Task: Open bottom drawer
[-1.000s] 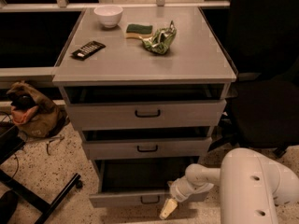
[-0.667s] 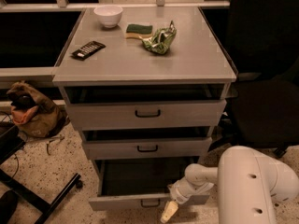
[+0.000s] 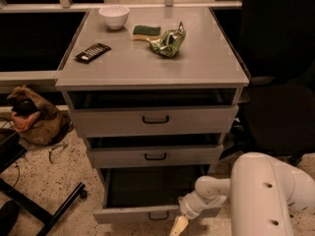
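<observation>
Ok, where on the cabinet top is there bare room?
Bare: the front strip of the cabinet top, nearer than remote and green bag, and its right edge. Crowded: the back by bowl and sponge. The gripper is down at the bottom drawer.

We take this for an office-like workroom: a grey drawer cabinet (image 3: pixel 197 121) stands on a speckled floor (image 3: pixel 44 178), with a dark office chair (image 3: pixel 280 97) just beside it. Its tabletop (image 3: pixel 147 68) carries a white bowl (image 3: pixel 114 16), a sponge (image 3: pixel 146 31) and a remote (image 3: pixel 93 52). A brown bag (image 3: pixel 37 119) lies on the floor, and the robot's tool (image 3: pixel 178 225) hangs low by the bottom drawer (image 3: pixel 128 214)
</observation>
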Controlling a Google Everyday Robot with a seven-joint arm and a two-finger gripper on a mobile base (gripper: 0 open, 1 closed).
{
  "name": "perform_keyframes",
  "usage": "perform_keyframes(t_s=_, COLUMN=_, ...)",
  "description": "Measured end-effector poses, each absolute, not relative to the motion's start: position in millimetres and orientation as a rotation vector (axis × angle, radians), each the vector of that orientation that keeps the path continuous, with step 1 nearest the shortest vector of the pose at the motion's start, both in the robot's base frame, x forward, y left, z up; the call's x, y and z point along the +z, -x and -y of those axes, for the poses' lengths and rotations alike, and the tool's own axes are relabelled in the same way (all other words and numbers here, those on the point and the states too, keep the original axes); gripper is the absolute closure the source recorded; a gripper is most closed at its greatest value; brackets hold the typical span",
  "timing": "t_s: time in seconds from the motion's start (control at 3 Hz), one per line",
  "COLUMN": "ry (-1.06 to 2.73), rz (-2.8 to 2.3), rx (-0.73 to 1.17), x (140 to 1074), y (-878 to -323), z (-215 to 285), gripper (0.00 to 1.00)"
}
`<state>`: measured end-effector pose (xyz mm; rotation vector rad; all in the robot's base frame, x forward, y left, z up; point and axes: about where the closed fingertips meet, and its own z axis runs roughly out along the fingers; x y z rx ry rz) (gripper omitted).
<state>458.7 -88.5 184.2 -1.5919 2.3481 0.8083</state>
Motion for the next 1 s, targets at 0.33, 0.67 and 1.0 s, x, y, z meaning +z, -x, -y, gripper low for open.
perform_keyframes(t_s=0.33, ry=1.542, rz=-2.414, rx=0.809, x=190.0, y=-427.4, z=96.4, gripper=0.00)
perform_keyframes(t_s=0.67, ry=1.495, rz=-2.484, rx=0.846, x=195.0, y=-370.2, z=105.3, gripper=0.00)
perform_keyframes(t_s=1.0, ry=1.495, rz=-2.484, rx=0.846, x=195.0, y=-370.2, z=105.2, gripper=0.00)
